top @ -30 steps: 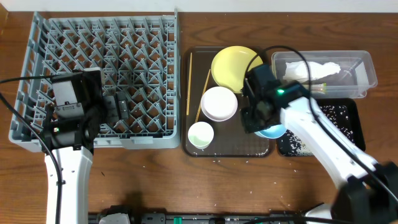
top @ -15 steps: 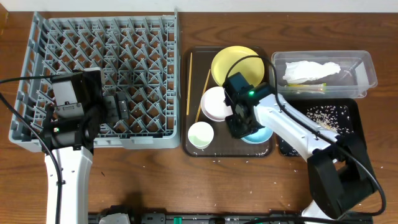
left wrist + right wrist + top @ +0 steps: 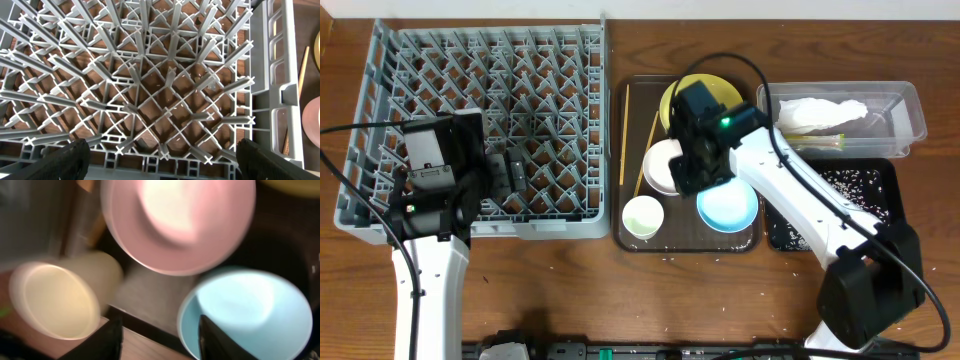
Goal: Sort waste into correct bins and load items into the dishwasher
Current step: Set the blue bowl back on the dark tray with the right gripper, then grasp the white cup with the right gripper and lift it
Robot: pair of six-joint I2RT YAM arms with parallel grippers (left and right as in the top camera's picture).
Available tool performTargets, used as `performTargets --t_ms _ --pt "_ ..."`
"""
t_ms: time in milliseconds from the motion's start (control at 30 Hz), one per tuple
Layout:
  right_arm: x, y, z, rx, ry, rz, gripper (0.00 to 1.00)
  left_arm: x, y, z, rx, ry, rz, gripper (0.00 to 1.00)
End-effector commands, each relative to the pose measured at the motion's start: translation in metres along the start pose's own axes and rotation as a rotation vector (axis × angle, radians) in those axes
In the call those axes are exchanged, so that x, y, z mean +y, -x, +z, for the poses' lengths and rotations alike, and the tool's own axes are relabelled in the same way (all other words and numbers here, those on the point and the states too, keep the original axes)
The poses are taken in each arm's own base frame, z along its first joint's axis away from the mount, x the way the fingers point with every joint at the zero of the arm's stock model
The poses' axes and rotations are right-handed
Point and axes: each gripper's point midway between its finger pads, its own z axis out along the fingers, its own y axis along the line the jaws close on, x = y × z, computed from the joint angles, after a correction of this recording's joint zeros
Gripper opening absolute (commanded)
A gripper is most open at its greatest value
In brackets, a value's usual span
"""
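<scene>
**Right arm poised over the dishes.** The right gripper (image 3: 159,330) hangs over the dark brown serving tray (image 3: 620,238). Its jaws stand apart with nothing between them, in a heavily blurred wrist view. Three dishes show below it there: the white bowl (image 3: 180,220), the small white cup (image 3: 55,300) and the light blue bowl (image 3: 250,315).

Seen from overhead, the light blue bowl sits upright in the tray's near right corner. It is just beside the white bowl, which the arm partly covers. The cup stands at the near left corner. The yellow plate (image 3: 708,92) lies at the tray's far end, half hidden by the arm. Two chopsticks (image 3: 624,130) rest along the tray's left side, one straight by the rim and one slanted toward the white bowl.

To the right of the tray, the clear tub (image 3: 910,118) holds the crumpled napkin (image 3: 820,112) and the snack wrapper (image 3: 832,143). The black tray (image 3: 892,205) nearer the robot carries scattered rice grains (image 3: 850,180).

Across the worktop (image 3: 570,290), the left gripper (image 3: 162,146) hovers above the near right part of the grey dish rack (image 3: 480,90). Its jaws are wide apart and empty over the lattice of pegs.
</scene>
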Motion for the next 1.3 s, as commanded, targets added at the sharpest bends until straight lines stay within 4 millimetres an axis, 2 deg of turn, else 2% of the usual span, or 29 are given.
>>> performTargets --t_ms 0,267,433,500,567,667,767,867,1033,1133,1267 --pt "0.023 -0.002 -0.004 0.011 0.092 -0.028 0.50 0.000 0.006 -0.003 -0.012 -0.006 -0.012 0.94" --pt "0.045 -0.018 0.029 0.108 0.096 -0.069 0.52 0.000 0.006 -0.003 -0.012 -0.007 -0.012 0.94" --pt "0.046 -0.030 0.059 0.196 0.069 -0.052 0.52 0.000 0.007 -0.003 -0.016 -0.007 -0.011 0.94" --pt "0.045 -0.035 0.071 0.232 0.059 -0.052 0.45 0.000 0.007 -0.003 -0.016 -0.007 -0.012 0.94" --pt "0.045 -0.038 0.078 0.254 0.053 -0.052 0.27 -0.003 0.006 -0.003 -0.014 -0.024 -0.012 0.94" --pt "0.045 -0.038 0.077 0.254 0.053 -0.052 0.02 -0.010 0.005 -0.003 -0.008 -0.066 -0.013 0.94" --pt "0.045 -0.034 0.069 0.229 0.060 -0.052 0.01 -0.012 0.005 -0.003 -0.008 -0.077 -0.013 0.95" --pt "0.044 -0.026 0.048 0.181 0.073 -0.050 0.01 -0.024 0.003 -0.005 0.000 -0.147 -0.014 0.94" --pt "0.029 0.001 -0.015 0.006 0.129 -0.006 0.01 -0.056 0.003 -0.012 0.022 -0.336 -0.143 0.94" --pt "0.012 0.027 -0.056 -0.151 0.221 0.052 0.01 -0.081 0.004 -0.023 0.060 -0.494 -0.264 0.93" --pt "-0.002 0.065 -0.092 -0.321 0.421 0.089 0.01 -0.109 0.009 -0.042 0.125 -0.692 -0.414 0.93"
